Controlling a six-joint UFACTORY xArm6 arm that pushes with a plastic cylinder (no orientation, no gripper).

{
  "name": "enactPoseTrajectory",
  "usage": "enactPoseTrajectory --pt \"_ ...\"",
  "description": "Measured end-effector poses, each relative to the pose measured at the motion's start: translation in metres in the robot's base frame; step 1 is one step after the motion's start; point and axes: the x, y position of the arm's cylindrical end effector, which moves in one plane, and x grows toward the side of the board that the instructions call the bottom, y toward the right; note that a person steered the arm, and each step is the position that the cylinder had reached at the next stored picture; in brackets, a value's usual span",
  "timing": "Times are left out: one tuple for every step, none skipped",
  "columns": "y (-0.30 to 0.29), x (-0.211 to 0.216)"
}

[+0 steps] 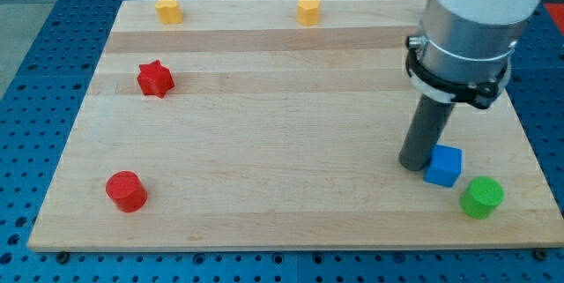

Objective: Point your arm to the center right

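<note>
The arm comes down from the view's top right. It has no hand, so nothing can open, close or grip. It ends in a dark rod. The tip (414, 165) rests on the wooden bench (282, 142), in the lower right part of the board, a little below the middle of the right side.

A blue cube (443, 166) sits just to the right of the tip and seems to touch the rod. A green cylinder (482, 197) is near the cube, lower and more to the right.

Far off on the left are a red star (155, 78) and a red cylinder (127, 190). Two yellow blocks (168, 9) (307, 9) sit by the top edge.
</note>
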Motion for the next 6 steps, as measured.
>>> enactPoseTrajectory --pt "0.008 0.000" --pt "-0.005 -0.004" --pt "-0.022 0.001" --pt "-0.020 0.014" --pt "-0.015 0.017" --pt "-0.007 0.016"
